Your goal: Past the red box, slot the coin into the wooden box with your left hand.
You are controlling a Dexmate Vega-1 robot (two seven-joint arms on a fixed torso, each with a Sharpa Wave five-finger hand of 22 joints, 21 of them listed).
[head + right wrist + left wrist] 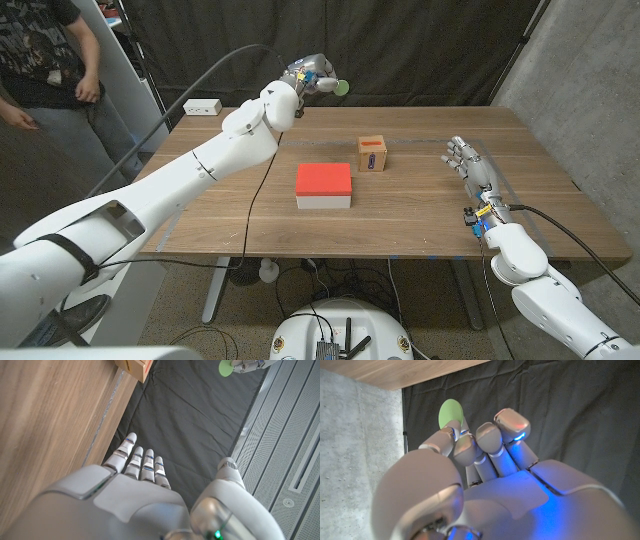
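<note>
My left hand (312, 76) is raised above the table's far edge, left of the wooden box, and pinches a light green coin (342, 88) at its fingertips. In the left wrist view the coin (451, 414) sticks out beyond the curled fingers (485, 440). The small wooden box (372, 153) with a slot on top stands past the red box (323, 179), which sits on a white base at mid-table. My right hand (468, 162) is at the table's right side with fingers stretched out and nothing in it. The right wrist view shows that hand (142, 467), the wooden box's corner (135, 367) and the coin (226, 367).
A white power strip (202, 107) lies at the table's far left corner. A person (50, 70) stands beside the table to the left. Black curtain hangs behind the table, with a concrete wall on the right.
</note>
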